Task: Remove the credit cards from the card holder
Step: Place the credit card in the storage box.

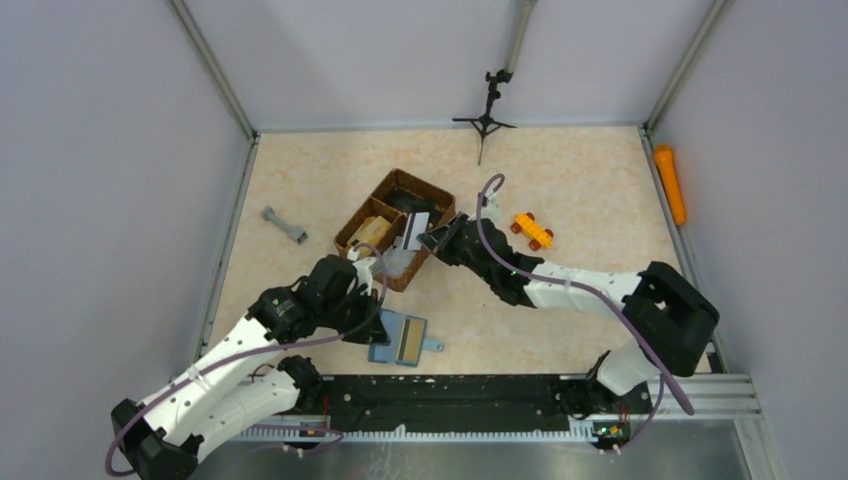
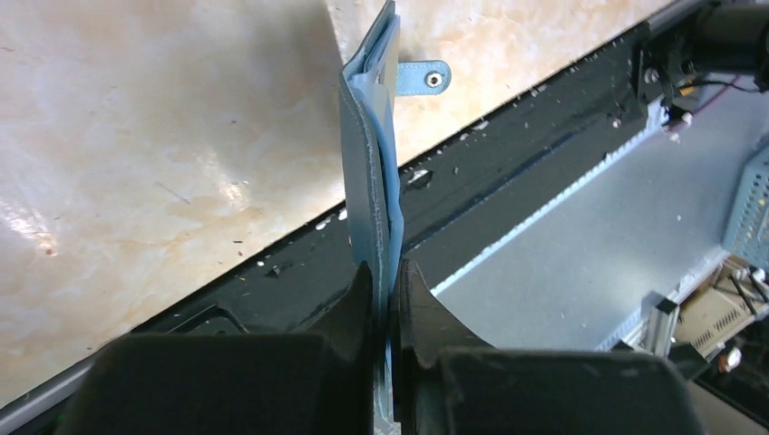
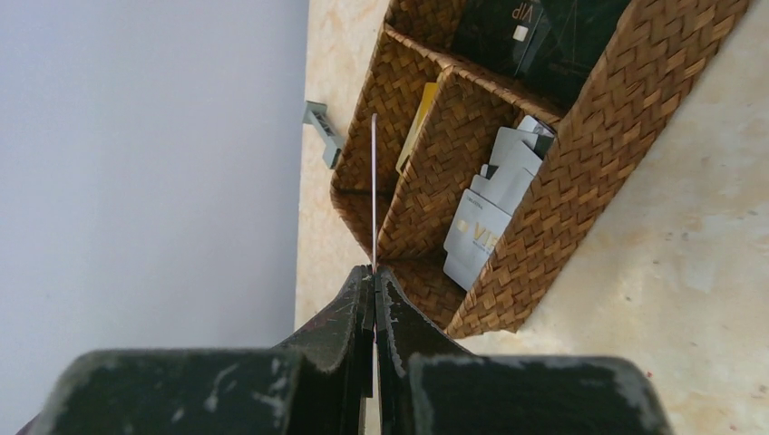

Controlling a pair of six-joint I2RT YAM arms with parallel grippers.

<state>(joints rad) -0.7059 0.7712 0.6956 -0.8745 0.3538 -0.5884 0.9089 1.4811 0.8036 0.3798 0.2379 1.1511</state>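
While my right gripper [image 3: 374, 276] is pinched fully shut on one credit card [image 3: 374, 181], held by its lower edge and showing as a thin upright line, the woven basket [image 3: 544, 199] sits just beyond it at 12 o'clock in my wrist view. The card's long axis points straight away from my fingertips. It hangs over the basket's near-left part, close to a divider, and I cannot tell which compartment lies under it. Pale cards [image 3: 481, 227] lean in the cell at 2 o'clock, and a black card [image 3: 517, 27] lies farther off at 1 o'clock.

My left gripper [image 2: 388, 276] is closed almost all the way on the card holder [image 2: 372, 181]. It clamps one edge, so the teal wallet stands out from the jaws toward 12 o'clock, with its snap tab [image 2: 424, 78] at the far end. Seen from above, the holder is near the front edge of the desk [image 1: 560, 320], at 6 o'clock from the basket and a short way apart from it. It is open, and a tan strip on its face may be another card.

I judge that my right arm, the nearer one to the basket, only needs to let go. From that gripper the holder lies between 6 and 7 o'clock, with bare desk between. The black rail [image 1: 480, 395] just in front of the holder leaves little room on that side.
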